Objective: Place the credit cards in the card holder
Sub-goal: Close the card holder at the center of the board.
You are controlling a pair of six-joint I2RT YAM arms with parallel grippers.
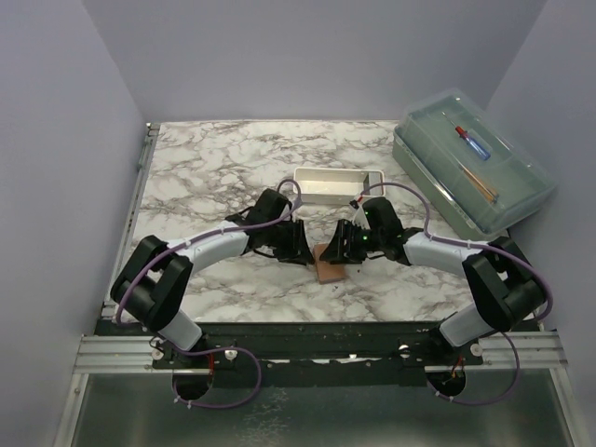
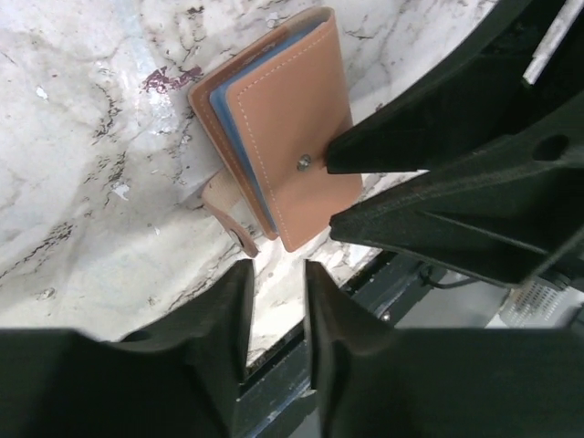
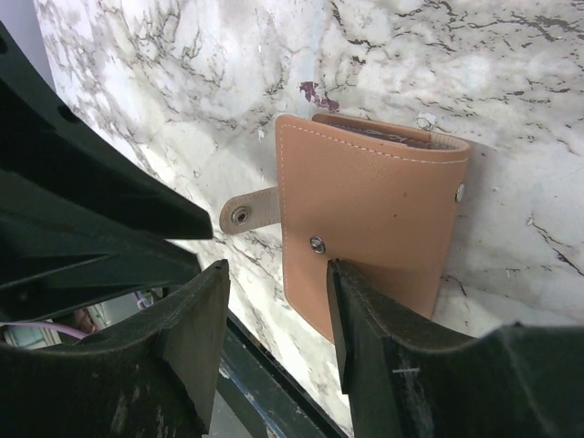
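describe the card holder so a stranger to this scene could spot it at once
Start at the marble table, toward the middle of its near edge. The card holder is the small tan wallet lying folded there, snap strap loose. Unlike the white tray behind it and the clear box far right, it is brown and flat.
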